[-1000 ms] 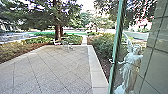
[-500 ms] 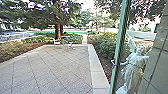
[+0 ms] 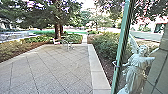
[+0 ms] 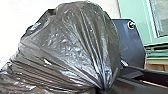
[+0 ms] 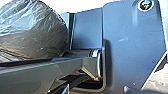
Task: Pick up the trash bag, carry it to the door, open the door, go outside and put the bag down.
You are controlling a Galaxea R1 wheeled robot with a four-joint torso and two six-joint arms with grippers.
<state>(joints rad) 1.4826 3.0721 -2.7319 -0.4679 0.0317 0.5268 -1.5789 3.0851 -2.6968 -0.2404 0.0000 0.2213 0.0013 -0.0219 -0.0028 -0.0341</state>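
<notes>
Blk bag (image 4: pixel 72 47), folds twd neck (image 4: pixel 103 84)

Here's the count: one trash bag (image 4: pixel 72 47), gathered right at the left pincer (image 4: pixel 103 89). Beyond the pincer, one green-framed pane (image 4: pixel 160 18). Now out ahead, farther off than the pincer: one green door upright (image 3: pixel 123 37), and just by it, one winged statue (image 3: pixel 136 67), a single figure. One paved patio (image 3: pixel 50 70) stretches ahead, with one pale stone border (image 3: pixel 96 65) along it, and one narrow path (image 3: pixel 84 39) at the far end. And two tree trunks (image 3: pixel 57 32) side by side, well away from the pincer! Seats out there: at least one chair (image 3: pixel 57 42), the rest of that furniture too blurred to tally. The shrubs (image 3: pixel 105 45) run together, so no number for those.
</notes>
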